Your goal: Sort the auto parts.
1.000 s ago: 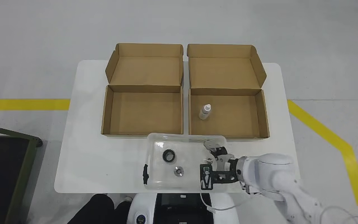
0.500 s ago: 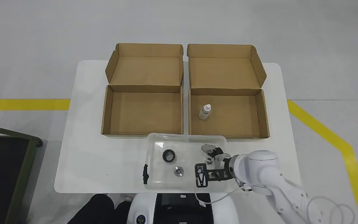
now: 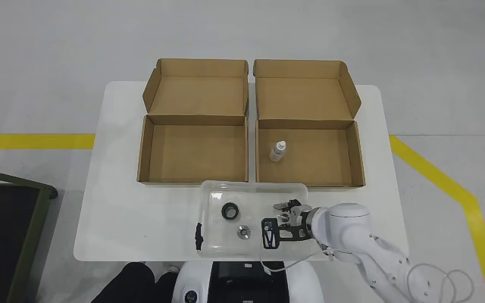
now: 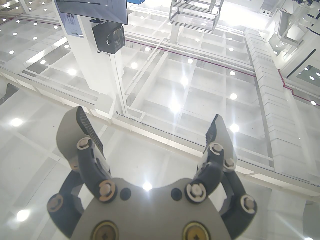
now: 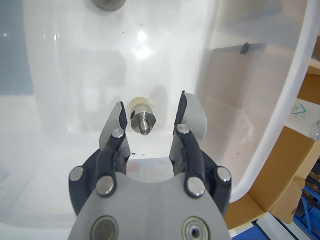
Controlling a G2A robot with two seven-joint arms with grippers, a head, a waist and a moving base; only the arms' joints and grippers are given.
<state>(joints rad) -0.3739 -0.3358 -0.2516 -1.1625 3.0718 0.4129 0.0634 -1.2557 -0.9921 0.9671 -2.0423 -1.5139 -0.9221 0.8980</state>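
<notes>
Right wrist view: right end effector (image 5: pixel 151 108) parted, empty, around metal stud (image 5: pixel 142 119); left end effector (image 4: pixel 148 113) parted, empty, facing the ceiling.

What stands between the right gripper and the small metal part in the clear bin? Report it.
Nothing visible does. The right gripper is open inside the clear bin, and the small metal part lies between its fingers, close to one.
</notes>
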